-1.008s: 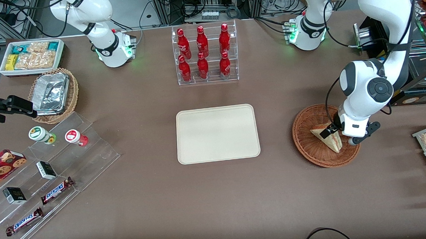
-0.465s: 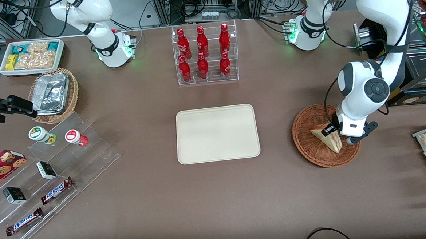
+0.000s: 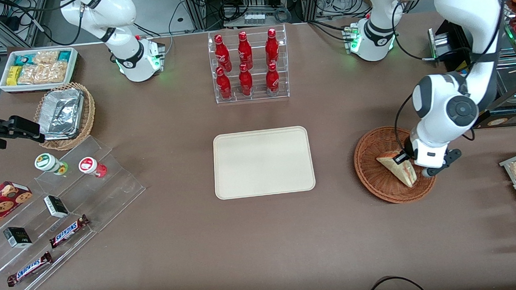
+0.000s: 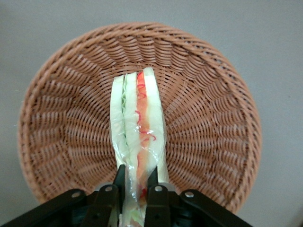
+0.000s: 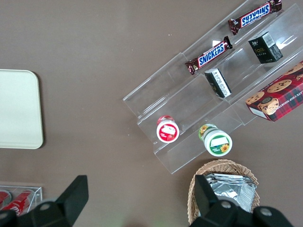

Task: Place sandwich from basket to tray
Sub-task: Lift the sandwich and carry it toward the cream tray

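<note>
Your gripper (image 4: 136, 182) pinches the sandwich (image 4: 137, 137) on its thick end, fingers closed across the bread faces (cut edge upward), inside the basket (image 4: 213, 142), tray (image 3: 263, 162) waiting mid-table.

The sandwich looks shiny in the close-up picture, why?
In the left wrist view the sandwich is in clear wrap that catches the light, with the claw shut on it over the basket; in the front view that shine is also visible.
</note>
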Action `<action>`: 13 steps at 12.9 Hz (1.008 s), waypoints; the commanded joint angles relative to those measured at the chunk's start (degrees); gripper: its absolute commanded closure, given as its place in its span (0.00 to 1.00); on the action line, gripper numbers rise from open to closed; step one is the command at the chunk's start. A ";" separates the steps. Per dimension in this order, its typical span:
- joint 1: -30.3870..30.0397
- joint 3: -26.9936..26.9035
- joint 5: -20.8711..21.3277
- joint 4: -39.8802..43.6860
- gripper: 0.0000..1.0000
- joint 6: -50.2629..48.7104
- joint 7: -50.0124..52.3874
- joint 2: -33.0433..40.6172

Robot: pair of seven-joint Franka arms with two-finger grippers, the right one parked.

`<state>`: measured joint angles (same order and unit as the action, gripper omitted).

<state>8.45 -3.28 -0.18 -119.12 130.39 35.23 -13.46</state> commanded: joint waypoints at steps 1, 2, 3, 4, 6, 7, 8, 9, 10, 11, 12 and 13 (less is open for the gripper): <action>2.00 -0.06 0.01 12.37 1.00 -15.37 -0.25 1.33; 3.32 -0.06 0.01 17.99 1.00 -21.52 -0.94 1.15; 5.42 -0.06 0.44 22.83 1.00 -26.19 -2.69 0.89; 7.01 -0.06 0.45 25.66 1.00 -28.15 -4.36 0.89; 11.57 0.03 -0.52 28.75 1.00 -29.32 -3.68 0.80; 14.29 0.03 -0.61 30.85 1.00 -29.32 -1.85 -0.50; 16.84 0.03 -0.52 32.88 1.00 -29.32 1.13 -2.34; 19.82 0.03 -0.52 34.81 1.00 -29.14 4.73 -4.80; 22.73 0.03 -0.52 36.92 1.00 -28.88 7.72 -7.26; 24.67 0.03 -0.52 39.38 1.00 -28.70 10.10 -9.72; 26.95 -0.06 -0.43 42.18 1.00 -28.70 12.74 -12.70; 28.80 -0.06 -0.35 44.30 1.00 -28.61 14.24 -15.08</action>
<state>34.22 -2.38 -0.32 -82.45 102.84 46.41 -22.24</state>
